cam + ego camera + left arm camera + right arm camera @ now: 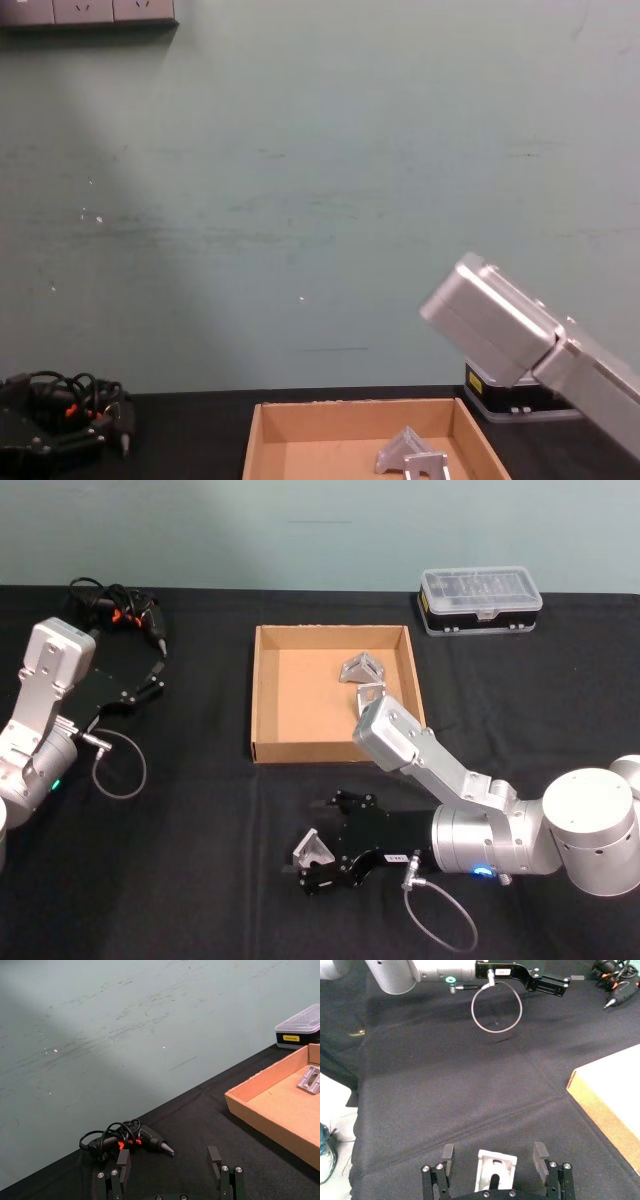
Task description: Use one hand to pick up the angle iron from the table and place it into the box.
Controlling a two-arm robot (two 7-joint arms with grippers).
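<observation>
Straddling angle iron (494,1168) on table (445,1095): right gripper (495,1156) (fingers apart).

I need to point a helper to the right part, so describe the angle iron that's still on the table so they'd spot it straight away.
Start at the cardboard box in the middle of the black table. Nearer the robot, the right gripper has its open fingers either side of a small silver angle iron. Unlike the brackets inside the box, this one lies on the bare table.
</observation>
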